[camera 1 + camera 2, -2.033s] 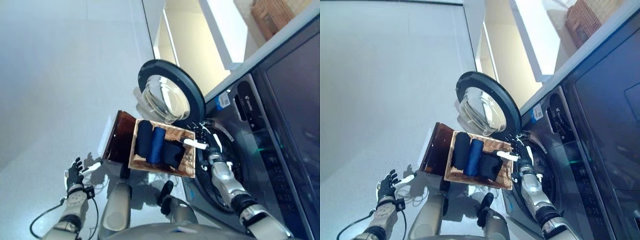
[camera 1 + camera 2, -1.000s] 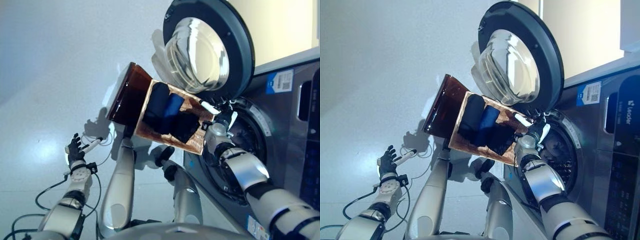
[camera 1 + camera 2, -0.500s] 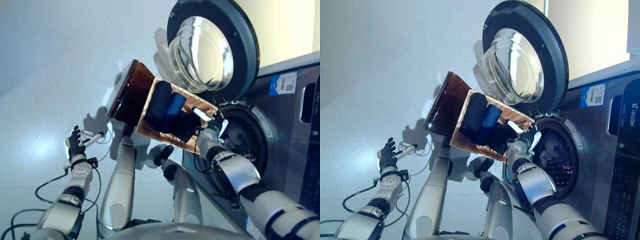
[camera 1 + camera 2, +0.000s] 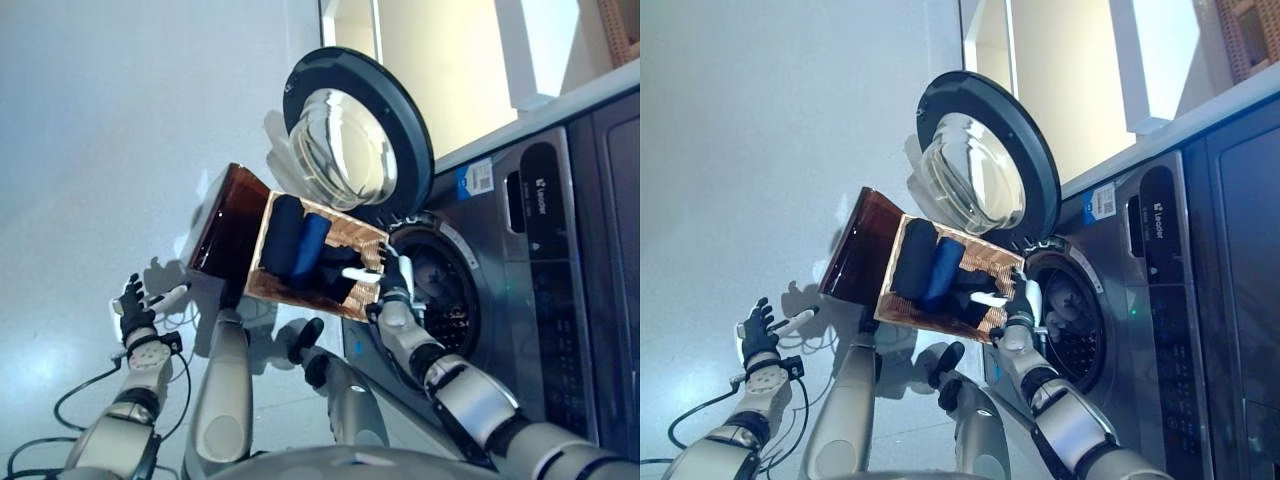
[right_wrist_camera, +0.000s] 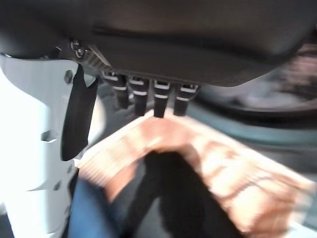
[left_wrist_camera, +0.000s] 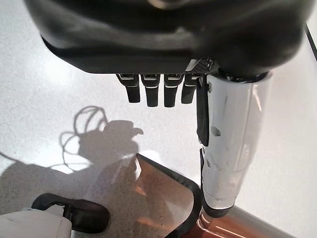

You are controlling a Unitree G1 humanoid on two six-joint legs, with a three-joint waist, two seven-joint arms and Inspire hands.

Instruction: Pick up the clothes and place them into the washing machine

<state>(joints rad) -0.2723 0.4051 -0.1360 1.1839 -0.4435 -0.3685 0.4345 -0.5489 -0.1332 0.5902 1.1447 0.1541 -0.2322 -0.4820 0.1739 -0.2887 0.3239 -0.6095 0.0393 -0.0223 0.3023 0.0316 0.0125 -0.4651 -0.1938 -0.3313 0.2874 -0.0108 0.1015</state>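
A shallow wicker basket [image 4: 352, 234] rests on a dark brown box [image 4: 224, 226] beside the washing machine [image 4: 520, 300]. In it lie a dark navy roll [image 4: 281, 236], a blue roll [image 4: 309, 245] and a black cloth [image 4: 334, 266]. My right hand [image 4: 391, 281] is open at the basket's edge nearest the drum opening [image 4: 440, 295], its white thumb [image 4: 357, 272] reaching over the black cloth. The right wrist view shows its straight fingers [image 5: 158, 101] above the black cloth [image 5: 173, 193] and holding nothing. My left hand [image 4: 131, 301] hangs open and empty over the floor.
The round glass door [image 4: 345, 140] stands wide open above the basket. The machine's dark control panel [image 4: 545, 230] lies beyond the drum. The pale floor [image 4: 100, 150] spreads to the left. A corner of the brown box [image 6: 166, 196] shows in the left wrist view.
The camera has swung, so the whole picture has shifted. My right hand has come away from the drum mouth to the basket's edge over the black cloth. The left hand stays hanging.
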